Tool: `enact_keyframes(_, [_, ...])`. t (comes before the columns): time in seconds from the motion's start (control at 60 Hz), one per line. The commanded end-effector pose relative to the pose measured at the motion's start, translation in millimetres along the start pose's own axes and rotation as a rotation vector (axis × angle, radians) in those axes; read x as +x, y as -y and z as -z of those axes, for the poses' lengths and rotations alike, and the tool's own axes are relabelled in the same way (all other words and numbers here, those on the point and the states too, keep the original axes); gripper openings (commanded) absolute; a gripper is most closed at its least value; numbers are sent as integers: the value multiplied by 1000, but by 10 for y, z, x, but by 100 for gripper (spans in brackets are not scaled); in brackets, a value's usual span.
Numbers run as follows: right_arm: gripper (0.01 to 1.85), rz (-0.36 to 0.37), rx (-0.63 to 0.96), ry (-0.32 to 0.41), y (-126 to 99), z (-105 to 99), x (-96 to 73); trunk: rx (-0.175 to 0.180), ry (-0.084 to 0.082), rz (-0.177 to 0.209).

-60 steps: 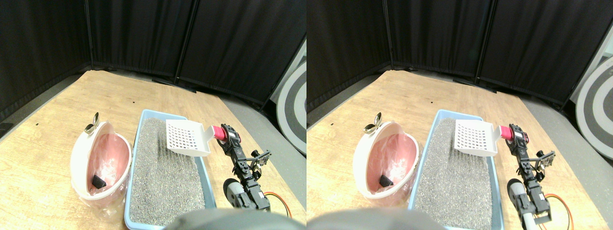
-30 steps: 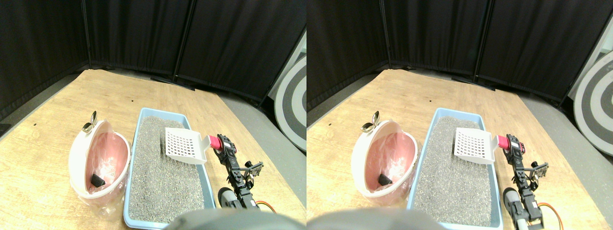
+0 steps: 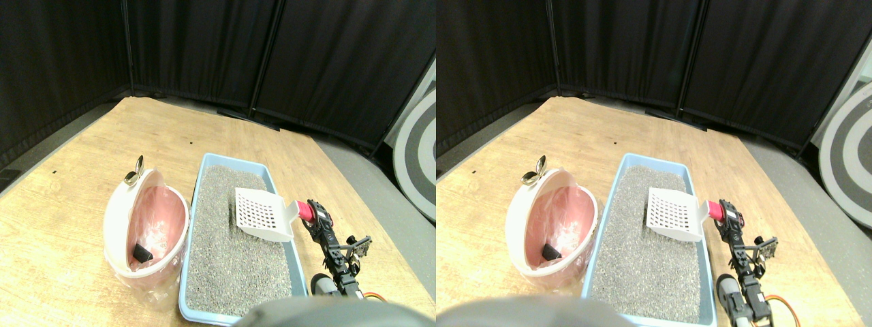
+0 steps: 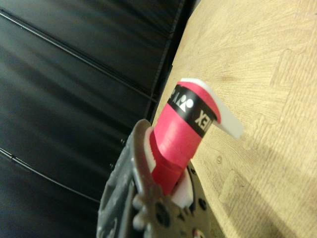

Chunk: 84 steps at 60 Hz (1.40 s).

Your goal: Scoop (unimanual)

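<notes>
Stereo pair view, contents: one blue litter tray (image 3: pixel 296 262) filled with grey litter (image 3: pixel 231 238), set on a pale wood-pattern floor (image 3: pixel 82 150); one white slotted scoop (image 3: pixel 262 212) with a pink-wrapped handle (image 3: pixel 306 212); one right hand (image 3: pixel 315 216) pinching that handle, the jaw frame shown in the wrist view closed against the wrap (image 4: pixel 181 134); one tilted white bin (image 3: pixel 116 225) with a pink bag liner (image 3: pixel 160 221), standing just beside the tray's left wall, with a small black lump (image 3: pixel 142 253) lying in its lower part; dark curtains (image 3: pixel 204 48) behind. Position of scoop: over the right-hand side of the tray, about midway along its length, blade facing left toward the litter, lower edge close to or at the surface; contact cannot be told. Change over the last second: the scoop has come down and toward the near end of the tray, sitting lower against the litter than a second ago; part of that shift may be camera motion, since the bin and tray also sit slightly differently in frame. Nothing visible rides in the scoop. Assessment: descent toward the litter is under way, with the dig itself apparently already made; the next move likely calls for setting the scoop down in the tray and letting go of it.
</notes>
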<state>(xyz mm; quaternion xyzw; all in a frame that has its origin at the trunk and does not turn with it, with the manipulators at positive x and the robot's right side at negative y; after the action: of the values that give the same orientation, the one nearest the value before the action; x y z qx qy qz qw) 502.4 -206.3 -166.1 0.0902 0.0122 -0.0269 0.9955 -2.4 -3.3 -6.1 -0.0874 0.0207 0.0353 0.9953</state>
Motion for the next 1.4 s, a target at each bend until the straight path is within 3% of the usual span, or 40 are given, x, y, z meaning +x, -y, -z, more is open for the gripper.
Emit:
enact_keyframes(0.017, [6,35,37,24,46,18,16,-13,-11,-15])
enact_keyframes(0.417, [6,119,16,-102,222,353,24,-23,-13,-36])
enact_keyframes(0.5, [15,121,27,-129,237,366,29,-24,-12,-36])
enact_keyframes(0.55, [15,117,25,-133,243,367,28,-24,-11,-37])
enact_keyframes(0.567, [6,109,26,-148,250,355,29,-24,-11,-37])
enact_keyframes(0.717, [6,131,31,-217,253,325,28,-27,-8,-38])
enact_keyframes(0.733, [10,141,25,-227,254,318,24,-27,-8,-38])
enact_keyframes(0.8, [56,175,12,-282,253,292,22,-26,-8,-39])
enact_keyframes(0.833, [63,186,9,-293,253,289,23,-26,-8,-39])
enact_keyframes(0.867, [86,222,-1,-323,255,277,20,-26,-8,-39])
enact_keyframes(1.0, [133,231,-12,-359,262,245,0,-30,-5,-41])
enact_keyframes(1.167, [158,220,14,-380,273,191,-10,-28,-2,-39])
enact_keyframes(1.4, [154,159,-18,-366,258,38,-97,-18,-1,-30])
